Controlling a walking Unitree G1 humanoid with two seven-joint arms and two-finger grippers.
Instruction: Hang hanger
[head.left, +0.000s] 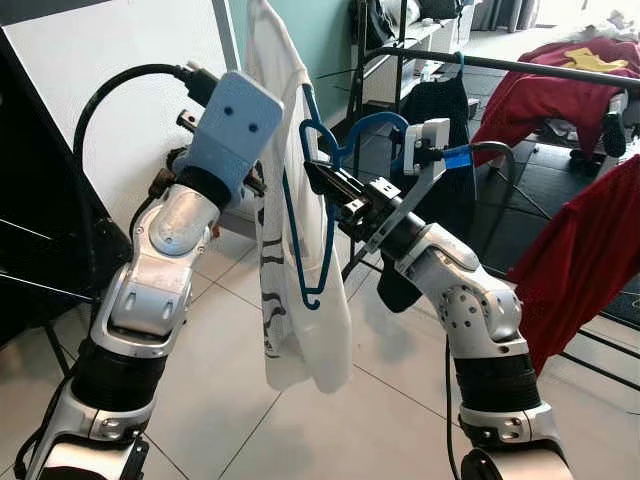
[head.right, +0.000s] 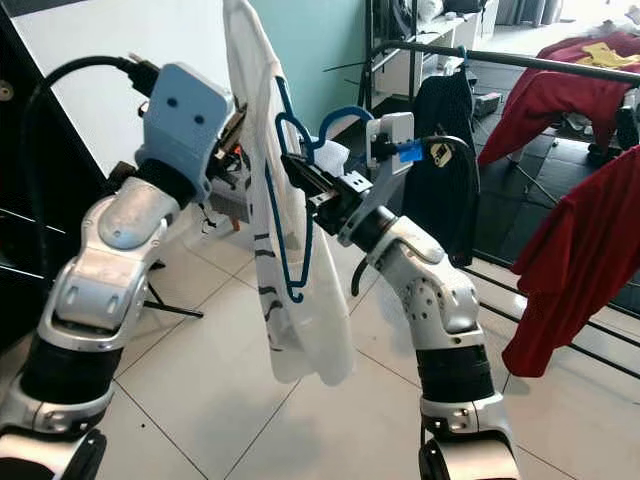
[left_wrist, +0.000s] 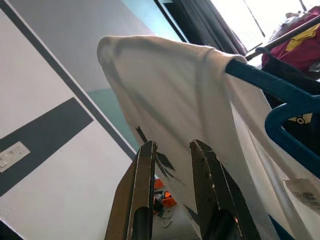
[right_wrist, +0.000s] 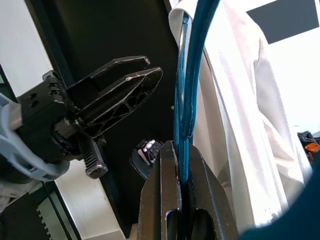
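Left end effector (right_wrist: 125, 82) raised beside the white T-shirt (head.left: 300, 230), fingers parted a little, nothing between them. Shirt is thin, limp fabric with dark print, draped over a blue plastic hanger (head.left: 322, 215) held mid-air above the tiled floor (head.left: 230, 400). Right end effector (head.left: 322, 180) is clamped on the hanger's thin blue bar. Further right: black metal rail (head.left: 520, 68) with a black garment (head.left: 440, 110) and red garments (head.left: 585, 250) hanging in the way.

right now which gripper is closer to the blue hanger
Right. The right gripper has its fingers clamped on the blue hanger; the left gripper is beside it, apart from it, by the white shirt.
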